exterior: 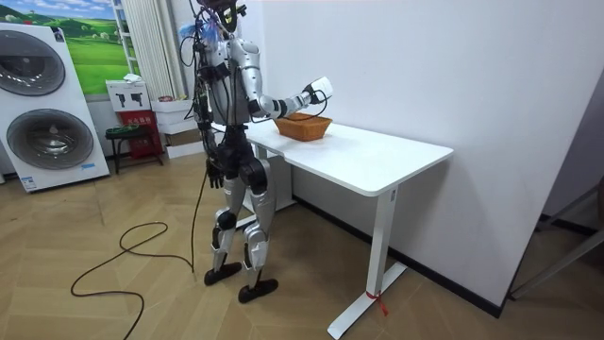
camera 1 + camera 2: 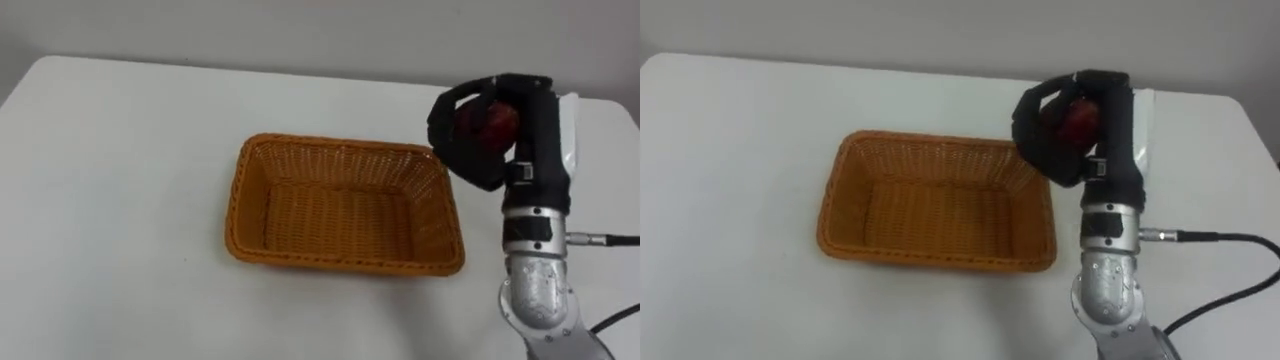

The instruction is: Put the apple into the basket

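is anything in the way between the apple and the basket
Nothing visible. The right hand, fingers curled round the apple, is by the basket's right rim; only that rim lies between them.

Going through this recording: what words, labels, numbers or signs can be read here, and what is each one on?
Nothing here can be read as text.
The white sign beside the washing machines: print too small to read.
The red box below it: markings too small to read.
On the basket, apple, right hand and table: no print visible.
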{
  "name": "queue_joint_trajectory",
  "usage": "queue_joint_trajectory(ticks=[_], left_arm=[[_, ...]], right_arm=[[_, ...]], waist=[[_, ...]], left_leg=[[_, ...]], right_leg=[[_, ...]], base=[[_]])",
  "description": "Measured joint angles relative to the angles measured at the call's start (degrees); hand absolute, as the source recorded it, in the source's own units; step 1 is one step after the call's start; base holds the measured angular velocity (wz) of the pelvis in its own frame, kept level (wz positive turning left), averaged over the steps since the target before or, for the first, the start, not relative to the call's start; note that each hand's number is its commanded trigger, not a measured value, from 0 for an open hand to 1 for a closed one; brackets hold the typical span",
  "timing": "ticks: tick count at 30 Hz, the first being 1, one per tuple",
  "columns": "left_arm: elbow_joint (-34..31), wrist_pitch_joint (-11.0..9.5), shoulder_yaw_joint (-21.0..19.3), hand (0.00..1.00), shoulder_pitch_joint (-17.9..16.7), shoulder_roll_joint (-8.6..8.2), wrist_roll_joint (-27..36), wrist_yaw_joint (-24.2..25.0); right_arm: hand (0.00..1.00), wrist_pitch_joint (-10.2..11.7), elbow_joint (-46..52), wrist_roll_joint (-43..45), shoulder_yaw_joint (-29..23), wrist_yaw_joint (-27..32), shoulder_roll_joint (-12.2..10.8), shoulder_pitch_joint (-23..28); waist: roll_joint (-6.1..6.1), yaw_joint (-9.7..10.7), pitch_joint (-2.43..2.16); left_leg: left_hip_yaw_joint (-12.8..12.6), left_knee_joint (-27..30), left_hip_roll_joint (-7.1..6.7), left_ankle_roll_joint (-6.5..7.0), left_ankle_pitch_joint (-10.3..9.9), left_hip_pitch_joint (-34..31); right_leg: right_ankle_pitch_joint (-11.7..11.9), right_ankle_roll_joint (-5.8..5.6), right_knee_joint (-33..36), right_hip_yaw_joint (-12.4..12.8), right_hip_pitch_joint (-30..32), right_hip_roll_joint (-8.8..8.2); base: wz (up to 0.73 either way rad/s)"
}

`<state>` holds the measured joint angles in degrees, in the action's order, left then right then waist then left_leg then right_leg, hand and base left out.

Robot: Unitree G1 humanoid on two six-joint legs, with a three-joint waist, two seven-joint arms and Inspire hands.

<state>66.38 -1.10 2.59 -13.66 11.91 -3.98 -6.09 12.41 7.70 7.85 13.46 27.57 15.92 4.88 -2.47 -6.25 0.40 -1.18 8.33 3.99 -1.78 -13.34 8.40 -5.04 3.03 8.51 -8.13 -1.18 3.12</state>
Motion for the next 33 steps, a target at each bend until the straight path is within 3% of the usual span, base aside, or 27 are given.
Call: queue_joint_trajectory(ticks=[1,2,3,4,8,11,14,22,33], left_arm=[[0.02,0.53,0.55,0.0,-0.12,0.08,0.02,-0.08],[-0.02,0.82,1.12,0.0,-0.12,0.07,0.03,-0.1],[-0.12,0.83,1.4,0.0,-0.08,0.02,0.01,-0.1],[-0.11,0.84,1.74,0.0,0.02,0.03,0.01,-0.1],[-0.05,0.87,2.13,0.0,0.61,0.02,-0.04,0.05],[-0.05,0.86,2.14,0.0,0.6,-0.06,-0.06,0.59],[-0.1,0.87,2.14,0.0,0.44,-0.23,-0.08,1.69],[0.0,1.22,2.19,0.0,0.55,-0.25,-0.01,4.57],[0.05,1.05,2.11,0.0,0.88,-0.23,0.0,4.4]], right_arm=[[0.9,-0.01,0.0,0.03,1.18,-0.39,-0.04,0.0],[0.65,-0.01,0.0,0.14,2.23,-1.21,-0.13,0.0],[0.07,-0.04,0.0,0.49,3.23,-1.99,-0.26,0.0],[0.0,-0.05,0.0,0.52,3.62,-2.48,-0.3,0.0],[0.0,-0.09,0.01,0.96,5.35,-5.04,-0.32,0.0],[0.0,-0.08,0.04,1.81,5.43,-6.41,-0.32,0.01],[0.0,-0.08,0.03,1.8,5.44,-7.47,-0.32,0.05],[0.0,-0.09,0.16,2.87,6.12,-10.99,-1.53,0.73],[0.0,0.0,0.21,4.13,7.05,-11.02,-1.54,0.68]], waist=[[-0.05,-0.19,-0.03],[-0.05,-0.23,-0.03],[-0.03,-0.24,-0.02],[-0.03,-0.31,-0.02],[0.66,-0.52,0.15],[1.26,-0.52,-0.33],[1.74,-0.43,-0.46],[1.68,-0.42,-0.52],[1.23,-0.38,-0.52]], left_leg=[[-0.1,0.0,-0.18,0.01,0.0,0.01],[-0.14,0.01,-0.37,0.02,-0.01,-0.06],[-0.16,0.01,-0.62,0.04,-0.02,-0.21],[-0.22,0.01,-0.73,0.08,-0.04,-0.27],[-0.34,0.41,-0.84,1.53,-0.76,-1.01],[-0.35,0.89,-0.87,1.55,-0.8,-1.02],[-0.35,1.29,-0.91,1.5,-0.76,-0.94],[-0.35,1.32,-0.92,1.45,-0.71,-0.95],[-0.51,1.23,-0.92,1.46,-0.72,-0.97]], right_leg=[[0.0,-0.01,0.1,0.02,-0.03,-0.09],[-0.07,-0.11,0.12,0.04,-0.06,-0.23],[-0.27,-0.43,0.14,0.07,-0.04,-0.44],[-0.35,-0.57,0.15,0.13,0.0,-0.56],[-0.53,-0.79,0.28,0.17,0.19,-0.63],[-0.49,-0.73,0.52,0.25,0.04,-0.63],[-0.61,-0.58,1.18,0.13,0.04,-0.74],[-0.62,-0.57,1.17,0.08,0.03,-0.77],[-0.91,-0.68,1.18,0.03,0.05,-0.8]], base=[[0.06],[0.13],[0.13],[0.08],[0.06],[0.0],[0.0],[0.0],[0.0]])
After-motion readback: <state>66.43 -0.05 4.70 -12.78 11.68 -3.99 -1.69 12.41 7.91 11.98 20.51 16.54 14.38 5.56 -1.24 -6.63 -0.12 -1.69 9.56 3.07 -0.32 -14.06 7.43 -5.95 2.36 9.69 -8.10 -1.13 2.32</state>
